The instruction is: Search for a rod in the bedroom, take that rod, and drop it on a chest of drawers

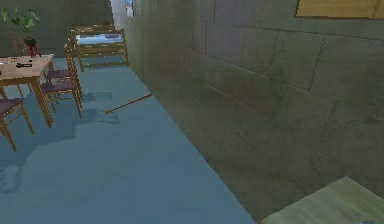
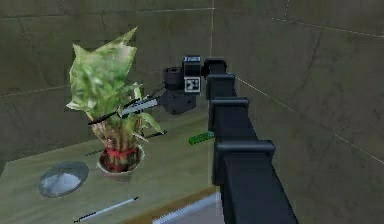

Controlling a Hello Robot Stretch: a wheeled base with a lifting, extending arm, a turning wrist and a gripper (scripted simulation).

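From my console, the gripper (image 2: pixel 130 107) sits in front of a potted plant (image 2: pixel 108 80) on a wooden tabletop (image 2: pixel 170 165). Its thin fingers (image 2: pixel 145 102) reach into the leaves, so I cannot tell their set, or whether they hold anything. The arm (image 2: pixel 235 135) runs as a dark bar from the bottom edge up to the two white marker squares (image 2: pixel 190 85).

A small green thing (image 2: pixel 200 137) beside the arm is too small to name. A grey dish (image 2: pixel 63 180) and a thin pale stick (image 2: pixel 105 210) lie near the pot.

Ahead, the rod (image 1: pixel 128 103) lies on the blue floor (image 1: pixel 120 170) by the wall (image 1: pixel 250 80), right of a dining table (image 1: pixel 25 70).
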